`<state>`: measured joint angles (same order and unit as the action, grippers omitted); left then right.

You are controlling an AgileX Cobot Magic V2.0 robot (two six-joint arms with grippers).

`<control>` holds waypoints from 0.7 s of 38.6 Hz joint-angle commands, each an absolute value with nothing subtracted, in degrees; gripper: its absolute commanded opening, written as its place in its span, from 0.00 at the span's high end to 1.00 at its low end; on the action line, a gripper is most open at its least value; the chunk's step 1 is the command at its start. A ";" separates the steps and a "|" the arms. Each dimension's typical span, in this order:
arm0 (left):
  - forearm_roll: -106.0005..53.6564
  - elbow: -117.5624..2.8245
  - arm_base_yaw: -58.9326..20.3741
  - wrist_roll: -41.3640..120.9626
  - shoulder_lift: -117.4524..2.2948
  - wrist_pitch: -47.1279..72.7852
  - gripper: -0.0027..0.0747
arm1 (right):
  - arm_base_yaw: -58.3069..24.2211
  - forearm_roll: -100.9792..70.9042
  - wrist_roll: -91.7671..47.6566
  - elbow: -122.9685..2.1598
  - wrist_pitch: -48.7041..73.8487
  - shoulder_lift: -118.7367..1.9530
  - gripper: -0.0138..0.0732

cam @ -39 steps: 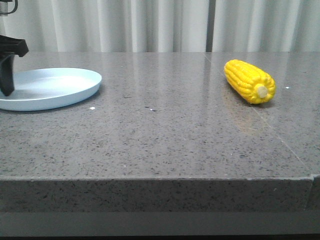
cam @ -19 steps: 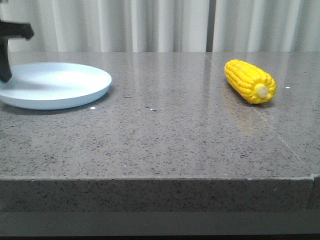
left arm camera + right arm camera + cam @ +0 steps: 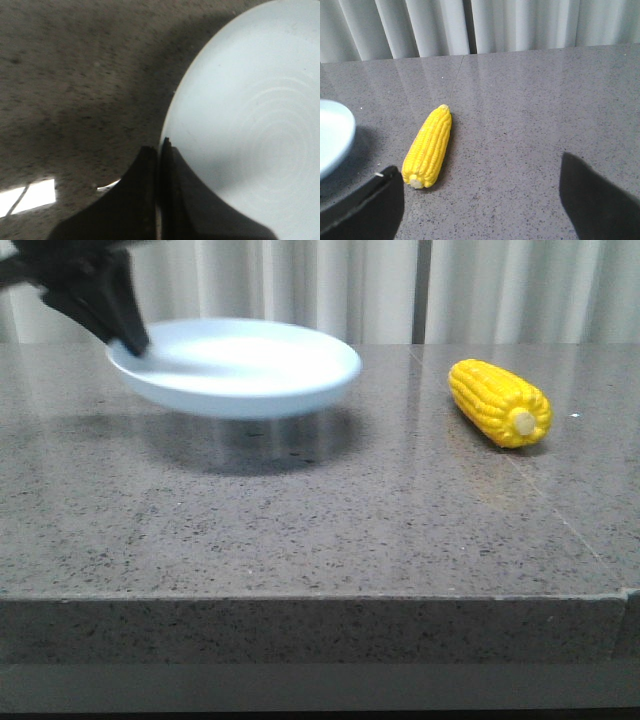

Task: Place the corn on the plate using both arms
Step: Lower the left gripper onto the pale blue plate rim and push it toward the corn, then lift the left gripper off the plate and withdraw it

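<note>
Pale blue plate [image 3: 240, 365], pinched at its rim by my left gripper [image 3: 128, 338], now hangs above the table [image 3: 320, 510], nearer the unmoved corn [image 3: 499, 402]; my right gripper [image 3: 480, 200] gapes empty.

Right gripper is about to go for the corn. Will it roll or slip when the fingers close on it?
The corn probably rolls sideways if nudged: it is a rounded, tapered cob lying on its side on the smooth, glossy table. Its kernel rows should give the right gripper, whose fingers stand wide apart, some grip. It looks rigid, so it is unlikely to sag.
</note>
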<state>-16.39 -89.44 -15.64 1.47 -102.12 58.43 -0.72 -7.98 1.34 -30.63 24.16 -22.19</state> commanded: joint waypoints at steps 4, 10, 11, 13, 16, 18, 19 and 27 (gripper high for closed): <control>-18.31 -91.27 -18.50 1.50 -102.93 54.75 0.99 | -0.43 -8.30 1.02 -32.73 19.96 -22.82 0.09; -18.31 -91.27 -18.90 1.50 -104.21 54.60 0.93 | -0.43 -8.30 1.02 -32.73 19.96 -22.82 0.09; -18.31 -91.27 -18.90 1.50 -104.21 54.61 0.90 | -0.43 -8.30 1.02 -32.73 19.96 -22.82 0.09; -18.31 -91.38 -18.90 1.50 -104.21 54.48 0.81 | -0.43 -8.30 1.02 -32.73 19.96 -22.82 0.09; -17.57 -92.38 -18.63 1.50 -103.81 55.58 0.67 | -0.43 -8.30 1.02 -32.73 19.96 -22.82 0.09; -16.87 -93.48 -18.06 1.50 -103.15 56.92 0.58 | -0.43 -8.30 1.02 -32.73 19.96 -22.82 0.09; -16.31 -94.06 -17.67 1.50 -102.74 57.41 0.55 | -0.43 -8.30 1.02 -32.73 19.96 -22.82 0.09; -7.31 -94.28 -15.42 0.64 -95.59 59.89 0.55 | -0.43 -8.30 1.02 -32.73 19.96 -22.82 0.09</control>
<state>-11.04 -92.50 -16.31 1.54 -102.02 59.84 -0.72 -7.98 1.34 -30.63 24.25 -22.19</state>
